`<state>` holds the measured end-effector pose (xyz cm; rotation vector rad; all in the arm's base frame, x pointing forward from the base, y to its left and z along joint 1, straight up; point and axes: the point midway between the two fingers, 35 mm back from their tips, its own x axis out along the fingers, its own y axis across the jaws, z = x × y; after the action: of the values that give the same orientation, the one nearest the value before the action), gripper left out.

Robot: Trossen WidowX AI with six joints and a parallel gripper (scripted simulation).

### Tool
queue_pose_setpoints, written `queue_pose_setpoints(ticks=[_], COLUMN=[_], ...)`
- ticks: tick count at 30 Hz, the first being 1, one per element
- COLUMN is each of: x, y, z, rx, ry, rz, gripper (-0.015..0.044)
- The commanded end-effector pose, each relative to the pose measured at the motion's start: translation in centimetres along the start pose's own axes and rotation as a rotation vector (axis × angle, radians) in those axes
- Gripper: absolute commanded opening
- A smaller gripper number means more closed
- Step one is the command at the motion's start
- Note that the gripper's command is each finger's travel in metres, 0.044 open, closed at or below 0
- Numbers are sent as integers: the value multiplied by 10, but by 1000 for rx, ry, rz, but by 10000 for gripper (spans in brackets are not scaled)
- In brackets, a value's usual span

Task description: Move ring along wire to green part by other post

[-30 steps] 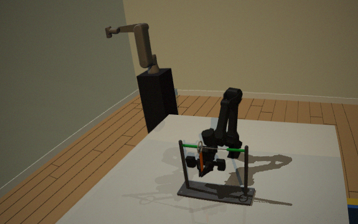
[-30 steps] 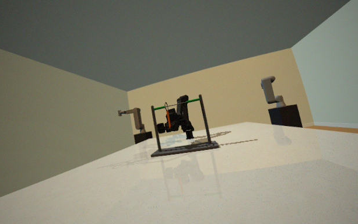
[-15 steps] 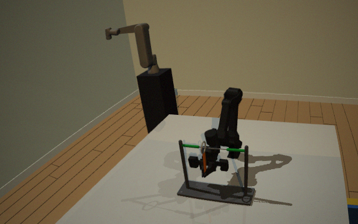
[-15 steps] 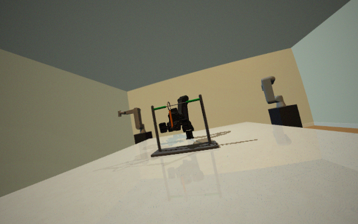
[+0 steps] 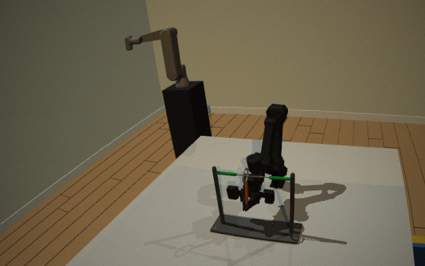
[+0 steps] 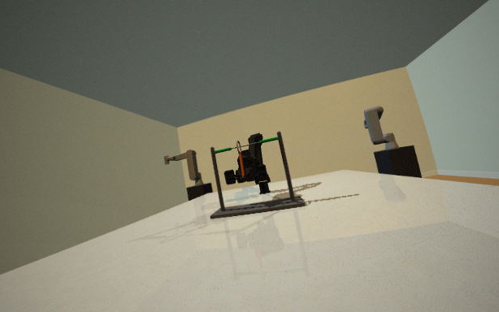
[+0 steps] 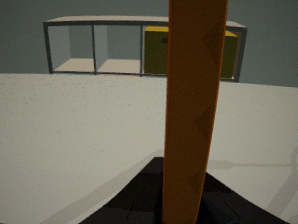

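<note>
Base (image 5: 225, 229): dark slab lying on the table (image 5: 340, 222), nearest item, carrying 2 posts, 1 at left (image 5: 219, 197) and 1 at right (image 5: 292, 204). Wire (image 5: 258, 176): spanning the post tops, green (image 5: 226, 173) by the left post, green (image 5: 279, 178) by the right post, thin grey between. Ring (image 5: 245, 173): sitting around the wire at the thin grey part; whether it is touching the wire cannot be told. Handle (image 5: 246, 197): orange, hanging down from the ring, filling the wrist view upright. Gripper (image 5: 250, 204): fingers clamping the handle below the wire. Arm (image 5: 272, 138): black, rising behind the frame. Farther back: black pedestal (image 5: 187, 114) bearing a tan arm (image 5: 170, 52); wooden floor (image 5: 322, 128); walls.
</note>
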<state>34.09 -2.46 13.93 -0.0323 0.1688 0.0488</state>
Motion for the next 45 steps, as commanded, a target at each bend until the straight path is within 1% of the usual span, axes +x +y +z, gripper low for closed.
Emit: queue_pose_setpoints(ticks=[1,45], x=[0,1], y=[3,54], z=[0,1], rx=[0,51], ry=[2,3], rz=[-5,39], gripper=[-150,-150])
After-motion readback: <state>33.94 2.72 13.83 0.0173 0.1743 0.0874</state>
